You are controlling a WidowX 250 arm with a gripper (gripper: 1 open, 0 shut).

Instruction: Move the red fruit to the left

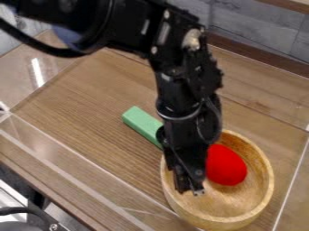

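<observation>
The red fruit (226, 166) is small, round and bright red, and it lies inside the wooden bowl (215, 217) toward the bowl's right side. My gripper (191, 180) points straight down into the left half of the bowl, right beside the fruit's left edge. Its dark fingers (182, 167) are nearly closed with nothing held between them, and the fruit rests free on the bowl's floor. The black arm above hides part of the bowl's far rim.
A flat green rectangular block (141, 121) lies on the wooden tabletop (85, 99) just left of and behind the bowl, partly hidden by the arm. Clear plastic walls (49, 149) edge the table at the front and left.
</observation>
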